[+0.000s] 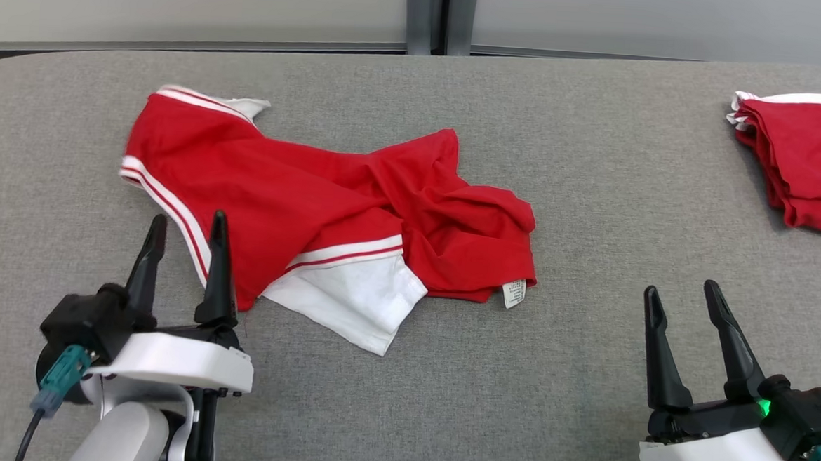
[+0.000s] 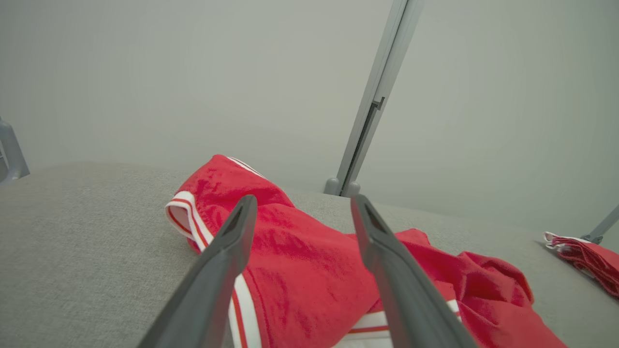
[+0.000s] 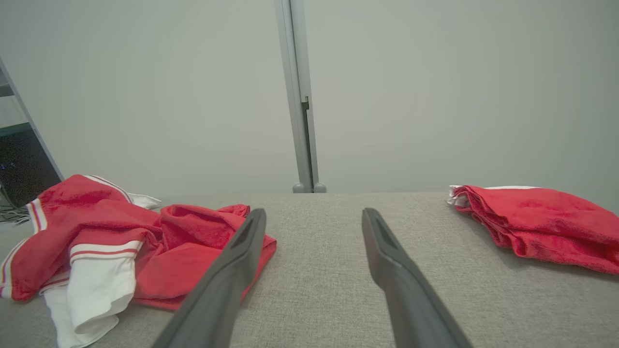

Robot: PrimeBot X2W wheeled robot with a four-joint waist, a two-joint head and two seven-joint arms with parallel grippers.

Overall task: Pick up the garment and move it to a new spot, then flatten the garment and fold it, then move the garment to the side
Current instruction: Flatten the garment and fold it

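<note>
Nearest, the left gripper (image 1: 190, 217) and the right gripper (image 1: 681, 287) stand open and empty over the desk (image 1: 444, 387). Just beyond the left one lies the crumpled red garment (image 1: 300, 196), not yet lifted; the pick-up probably needs a reach to its near hem.

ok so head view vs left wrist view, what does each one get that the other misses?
Head view: the right gripper, open, and the white care label.
Left wrist view: the upper part of the wall post with its slot, and a grey frame piece at the left edge.
Shared: the crumpled garment, the folded red pile off to the right, the table, and the left gripper, open at the garment's striped edge.
</note>
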